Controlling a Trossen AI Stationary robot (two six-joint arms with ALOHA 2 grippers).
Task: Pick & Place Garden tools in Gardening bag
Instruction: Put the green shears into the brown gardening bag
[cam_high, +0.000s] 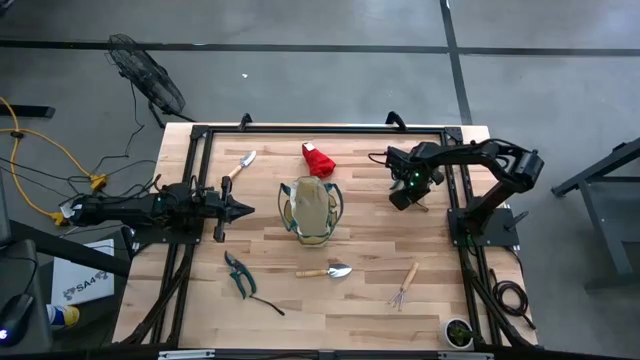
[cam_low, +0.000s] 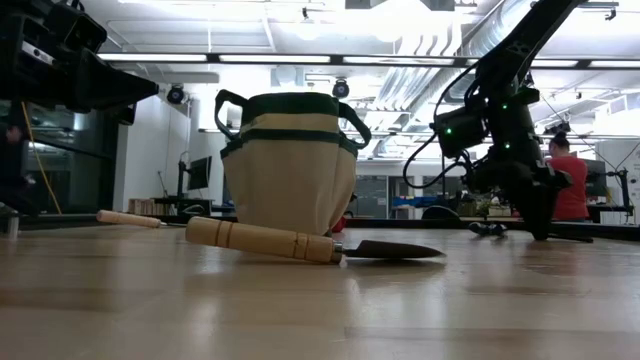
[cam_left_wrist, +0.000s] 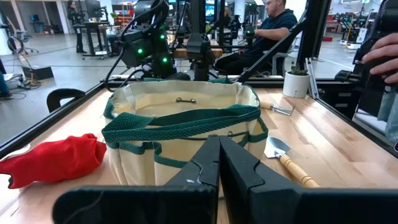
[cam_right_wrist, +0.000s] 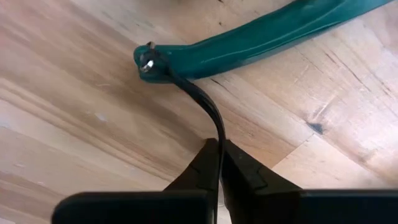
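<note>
The tan gardening bag (cam_high: 310, 212) with green trim stands upright on its base mid-table. A red glove (cam_high: 318, 158) lies beyond it. A trowel (cam_high: 240, 165) lies far left, pruning shears (cam_high: 238, 275) near left, a second trowel (cam_high: 325, 271) in front of the bag, and a hand rake (cam_high: 405, 286) near right. My right gripper (cam_high: 404, 198) points down at the table right of the bag, shut on the dark cord of a green-handled tool (cam_right_wrist: 261, 40). My left gripper (cam_high: 247, 209) is shut and empty, level, left of the bag (cam_left_wrist: 180, 118). My right gripper pinches the thin dark cord loop (cam_right_wrist: 216, 121) that hangs from the riveted end of the green handle (cam_right_wrist: 149, 62), between its two fingers. The fingers come from above, pointing down. The green handle lies flat on the table and the cord curves up to the fingers.
A small potted plant (cam_high: 460, 332) stands at the near right corner. Black frame rails (cam_high: 320, 130) run around the table edges. People show in the room beyond the table (cam_left_wrist: 273, 25). A bare strip of board lies between the bag and the near tools.
</note>
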